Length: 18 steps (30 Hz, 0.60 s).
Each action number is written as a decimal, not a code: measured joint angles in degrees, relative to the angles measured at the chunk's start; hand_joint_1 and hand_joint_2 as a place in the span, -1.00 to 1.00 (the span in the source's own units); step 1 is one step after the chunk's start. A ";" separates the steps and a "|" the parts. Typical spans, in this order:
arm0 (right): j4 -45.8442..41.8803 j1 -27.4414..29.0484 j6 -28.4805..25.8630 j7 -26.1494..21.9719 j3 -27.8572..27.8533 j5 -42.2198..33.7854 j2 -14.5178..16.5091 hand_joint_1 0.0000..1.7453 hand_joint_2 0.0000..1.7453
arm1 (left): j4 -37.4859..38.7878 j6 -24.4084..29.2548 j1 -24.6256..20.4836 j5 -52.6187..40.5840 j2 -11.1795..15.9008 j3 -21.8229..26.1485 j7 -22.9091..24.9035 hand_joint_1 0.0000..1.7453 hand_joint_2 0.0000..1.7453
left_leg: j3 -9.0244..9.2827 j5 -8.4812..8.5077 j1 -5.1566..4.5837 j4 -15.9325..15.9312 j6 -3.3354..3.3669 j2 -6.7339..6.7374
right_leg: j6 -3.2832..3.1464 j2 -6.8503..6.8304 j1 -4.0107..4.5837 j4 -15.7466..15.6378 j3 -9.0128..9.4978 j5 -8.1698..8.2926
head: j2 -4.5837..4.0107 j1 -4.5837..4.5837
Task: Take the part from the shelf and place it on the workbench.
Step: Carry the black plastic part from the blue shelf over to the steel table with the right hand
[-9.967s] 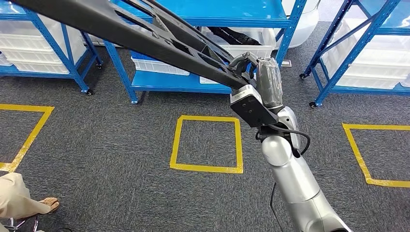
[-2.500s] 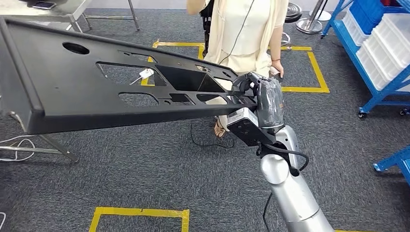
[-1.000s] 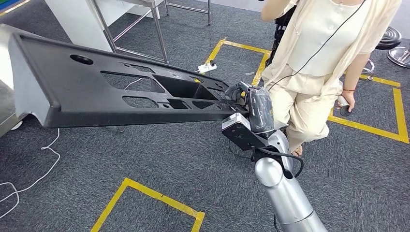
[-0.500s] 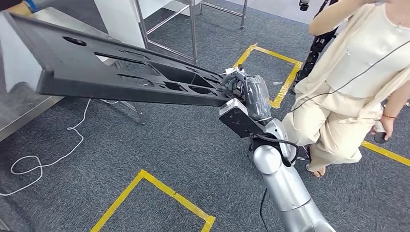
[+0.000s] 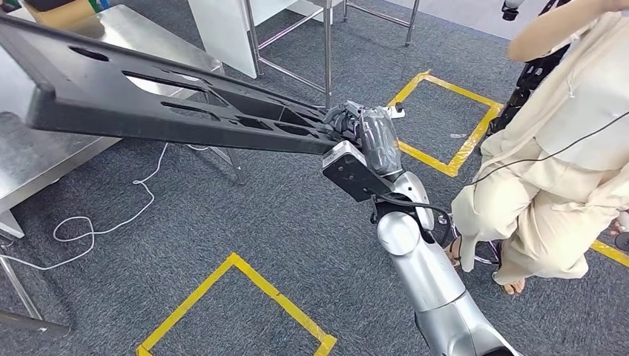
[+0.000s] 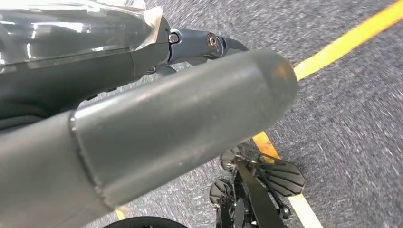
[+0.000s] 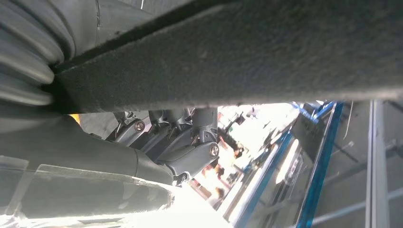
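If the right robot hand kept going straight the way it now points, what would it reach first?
Probably the steel workbench: the right robot hand points across the black part it grips, whose far end already hangs over the bench. Depth is unclear.

Far end of the black part [image 5: 148, 104] cut off at frame edge; person [image 5: 564, 148] cropped.

No readable txt, labels, brands, nos. or signs in any view. Black part [image 5: 170, 104] by the right hand [image 5: 363, 133]: bare surface, no markings legible. Camera block just behind the fingers [image 5: 343, 121]: blank face. Steel desk [image 5: 44, 148] beyond the part: nothing printed. Yellow tape on floor [image 5: 245, 274]: plain lines, no lettering. Wrist views too blurred/close to read anything.
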 joint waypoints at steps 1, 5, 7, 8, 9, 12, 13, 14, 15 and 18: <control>0.26 -0.38 0.00 -0.03 0.10 -0.11 0.24 1.00 1.00 | 0.00 0.03 -0.01 0.09 0.01 0.11 -0.01 -1.00 -1.00 | 2.02 2.07 -0.28 -4.00 0.60 0.79 | -0.09 -0.46 0.14 -0.02 0.18 -0.13 | 0.00 0.02; 1.10 -2.05 0.01 -0.14 0.49 -0.36 1.27 1.00 1.00 | -0.02 0.08 -0.37 0.34 0.04 0.80 -0.21 -1.00 -1.00 | 6.02 4.09 -1.65 -12.01 2.27 3.28 | 0.28 -2.17 0.65 -0.23 0.62 -0.58 | 0.00 0.08; 1.61 -2.55 0.03 -0.13 0.83 -0.40 1.80 1.00 1.00 | -0.02 0.08 -0.27 0.60 0.03 1.14 -0.32 -1.00 -1.00 | 6.51 4.44 -1.61 -12.87 2.78 2.12 | 0.74 -2.68 0.72 -0.31 0.84 -0.83 | 0.00 0.08; 1.80 -2.77 0.04 -0.12 1.02 -0.40 2.02 1.00 1.00 | -0.01 0.08 -0.22 0.70 0.01 1.22 -0.37 -1.00 -1.00 | 6.99 4.75 -1.42 -13.54 3.00 1.54 | 0.88 -1.98 0.75 0.42 0.63 -1.28 | 0.00 0.09; 1.98 -3.05 0.05 -0.11 1.17 -0.43 2.15 1.00 1.00 | -0.01 0.08 -0.21 0.79 -0.01 1.25 -0.43 -1.00 -1.00 | 7.48 5.12 -1.18 -14.18 3.22 1.01 | 0.90 -0.83 0.73 2.19 -0.09 -2.10 | 0.00 0.16; 2.71 -3.52 0.06 -0.05 1.40 -0.57 2.04 1.00 1.00 | 0.00 -0.02 -0.34 0.85 -0.07 1.26 -0.71 -1.00 -1.00 | 7.95 5.47 -0.86 -14.69 3.48 -0.94 | 0.72 2.31 0.29 12.65 -5.38 -5.93 | 0.00 0.44; 3.01 -3.53 0.06 -0.02 1.43 -0.59 1.98 1.00 1.00 | 0.00 -0.06 -0.34 0.86 -0.09 1.27 -0.83 -1.00 -1.00 | 7.97 5.44 -0.82 -14.67 3.43 -1.76 | 0.99 2.56 0.12 14.87 -6.79 -6.36 | 0.00 0.49; 3.28 -3.55 0.05 0.01 1.45 -0.60 1.96 1.00 1.00 | 0.00 -0.10 -0.29 0.90 -0.12 1.27 -0.96 -1.00 -1.00 | 8.00 5.38 -0.75 -14.61 3.34 -2.54 | 1.50 2.65 -0.09 14.91 -7.19 -5.85 | 0.00 0.50; 3.52 -3.66 0.05 0.02 1.49 -0.61 1.95 1.00 1.00 | 0.00 -0.21 -0.24 0.94 -0.16 1.29 -1.14 -1.00 -1.00 | 8.04 5.27 -0.62 -14.45 3.16 -3.30 | 2.18 2.77 -0.33 12.56 -6.40 -4.40 | 0.00 0.50; 4.01 -4.49 0.08 0.01 1.63 -0.65 1.96 1.00 1.00 | -0.01 -0.62 -0.20 1.04 -0.22 1.46 -1.95 -1.00 -1.00 | 7.59 4.54 -0.35 -13.18 2.02 -5.28 | 3.47 4.79 -1.11 2.05 -1.88 0.28 | 0.00 0.63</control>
